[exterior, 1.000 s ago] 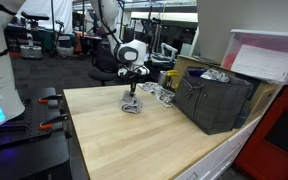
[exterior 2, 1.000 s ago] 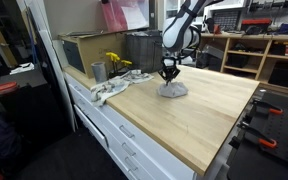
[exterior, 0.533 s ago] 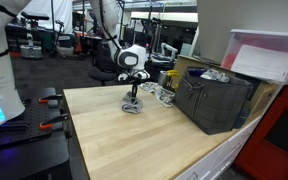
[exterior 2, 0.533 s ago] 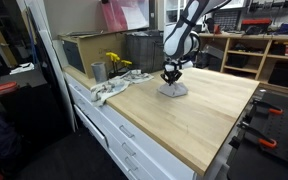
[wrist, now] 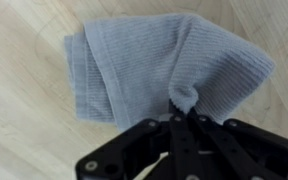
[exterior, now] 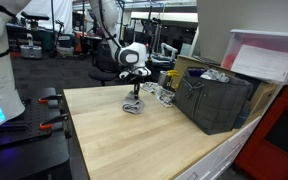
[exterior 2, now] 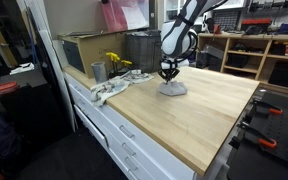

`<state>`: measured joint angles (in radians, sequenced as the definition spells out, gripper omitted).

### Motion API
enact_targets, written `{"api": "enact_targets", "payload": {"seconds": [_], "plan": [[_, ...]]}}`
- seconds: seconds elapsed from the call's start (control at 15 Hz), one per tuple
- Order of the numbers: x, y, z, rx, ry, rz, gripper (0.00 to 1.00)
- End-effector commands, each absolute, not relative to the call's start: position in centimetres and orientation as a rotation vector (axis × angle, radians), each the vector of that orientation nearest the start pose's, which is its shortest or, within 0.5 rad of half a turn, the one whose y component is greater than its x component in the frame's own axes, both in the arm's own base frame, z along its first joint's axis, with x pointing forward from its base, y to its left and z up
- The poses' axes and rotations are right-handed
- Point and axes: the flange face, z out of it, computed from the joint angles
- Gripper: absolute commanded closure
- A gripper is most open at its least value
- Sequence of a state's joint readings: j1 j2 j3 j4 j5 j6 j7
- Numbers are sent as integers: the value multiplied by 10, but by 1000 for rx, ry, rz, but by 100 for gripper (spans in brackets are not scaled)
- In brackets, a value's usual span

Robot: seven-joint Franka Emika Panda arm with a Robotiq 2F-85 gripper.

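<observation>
A grey knitted cloth (wrist: 154, 65) lies on the wooden tabletop (wrist: 24, 120), crumpled into a small heap in both exterior views (exterior: 132, 106) (exterior 2: 172, 89). My gripper (wrist: 182, 106) comes in from the bottom of the wrist view, its jaws shut and pinching a small fold of the cloth's near edge. The pinched fold stands up between the fingertips while the remainder of the cloth spreads flat on the wood. In the exterior views the gripper (exterior: 133, 92) (exterior 2: 168, 73) points straight down onto the heap.
A dark crate (exterior: 212, 100) with items inside stands on the table beside the cloth. A metal cup (exterior 2: 98, 71), yellow objects (exterior 2: 115, 62) and a pale rag (exterior 2: 109, 90) sit near the table's corner. Clamps (exterior: 50, 98) line one table edge.
The jaws have pinched a little tighter on the cloth fold. The arm and the cloth have hardly moved.
</observation>
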<state>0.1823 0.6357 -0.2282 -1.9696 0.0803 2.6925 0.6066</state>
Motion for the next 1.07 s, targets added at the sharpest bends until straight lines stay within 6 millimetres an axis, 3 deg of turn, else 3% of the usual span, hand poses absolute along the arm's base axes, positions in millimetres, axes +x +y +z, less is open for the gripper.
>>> {"api": "enact_targets", "payload": {"seconds": [0.0,0.27,0.33,0.4,0.67,0.8,1.0], "plan": [[627,-27,186,-2978,1101,-262,99],[643,-35,186,-2967,1169,-331,99],[647,-38,183,-2968,1198,-344,70],[650,-42,181,-2985,1220,-374,69],[657,-63,184,-3070,1333,-585,40],[649,-67,195,-3043,1426,-544,24],[626,-49,221,-3011,1367,-320,3]]}}
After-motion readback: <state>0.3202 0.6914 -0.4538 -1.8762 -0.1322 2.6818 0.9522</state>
